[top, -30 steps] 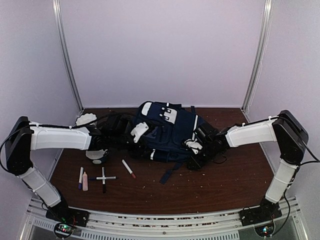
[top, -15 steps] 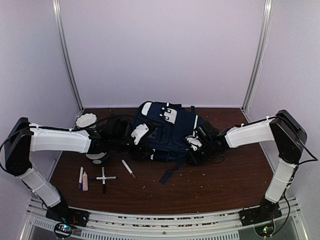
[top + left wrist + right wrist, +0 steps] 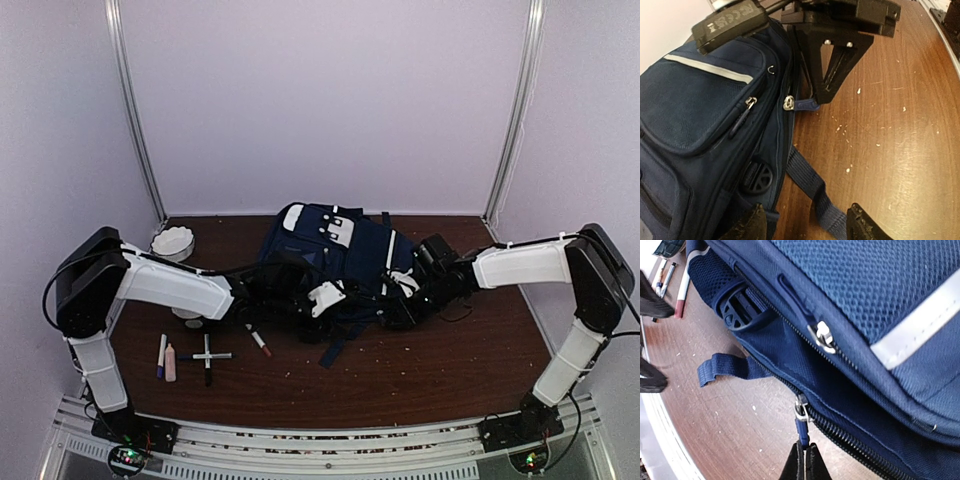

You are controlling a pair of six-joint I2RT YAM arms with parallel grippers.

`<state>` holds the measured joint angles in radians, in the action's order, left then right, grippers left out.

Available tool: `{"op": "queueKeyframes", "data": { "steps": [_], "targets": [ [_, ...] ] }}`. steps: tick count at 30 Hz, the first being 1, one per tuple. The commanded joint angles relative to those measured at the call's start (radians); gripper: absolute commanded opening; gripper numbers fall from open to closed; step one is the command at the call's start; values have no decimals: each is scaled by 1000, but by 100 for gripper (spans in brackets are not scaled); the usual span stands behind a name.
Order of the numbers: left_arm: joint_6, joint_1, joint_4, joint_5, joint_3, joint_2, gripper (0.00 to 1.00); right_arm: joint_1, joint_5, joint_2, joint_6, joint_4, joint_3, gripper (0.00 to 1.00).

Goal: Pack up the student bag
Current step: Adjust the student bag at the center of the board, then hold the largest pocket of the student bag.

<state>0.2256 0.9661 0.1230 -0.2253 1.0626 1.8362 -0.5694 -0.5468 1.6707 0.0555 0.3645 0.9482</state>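
The student bag [image 3: 335,250], navy with white stripes, lies flat in the middle of the table. My right gripper [image 3: 804,456] is shut on the blue zip pull [image 3: 801,430] of the main zipper at the bag's lower edge. The left wrist view shows the same pinch, the right gripper [image 3: 822,97] on the zip pull [image 3: 807,104]. My left gripper [image 3: 805,227] hangs open just above the table beside the bag [image 3: 700,125], pointing toward a loose navy strap [image 3: 812,187]. Seen from above, the left gripper [image 3: 330,300] and the right gripper [image 3: 395,300] sit close together at the bag's front edge.
Several markers lie on the table front left, among them a red-tipped marker [image 3: 257,337], a crossed pair [image 3: 207,356] and a blue one [image 3: 162,355]. A white bowl [image 3: 173,241] stands at the back left. Crumbs dot the wood.
My right gripper has closed on the zip pull. The left arm has swung right along the bag's front edge and now sits near the right gripper.
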Motion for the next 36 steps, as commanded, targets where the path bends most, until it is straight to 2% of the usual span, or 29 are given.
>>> {"op": "queueKeyframes", "data": {
  "steps": [1, 13, 19, 24, 32, 36],
  "targets": [
    [103, -1, 74, -14, 81, 53, 57, 33, -54, -42, -28, 45, -5, 0],
    [167, 3, 111, -71, 251, 239, 56, 102, -178, -63, -3, 18, -10, 0],
    [213, 16, 68, -69, 310, 299, 54, 106, -199, -58, 4, -2, -21, 0],
    [234, 19, 64, -23, 276, 293, 50, 98, -152, -31, 29, -42, -27, 22],
    [238, 19, 83, 84, 258, 314, 40, 72, -138, 13, 35, -54, -22, 27],
    [232, 19, 74, 105, 277, 328, 30, 66, -140, 21, 39, -73, -25, 30]
  ]
}}
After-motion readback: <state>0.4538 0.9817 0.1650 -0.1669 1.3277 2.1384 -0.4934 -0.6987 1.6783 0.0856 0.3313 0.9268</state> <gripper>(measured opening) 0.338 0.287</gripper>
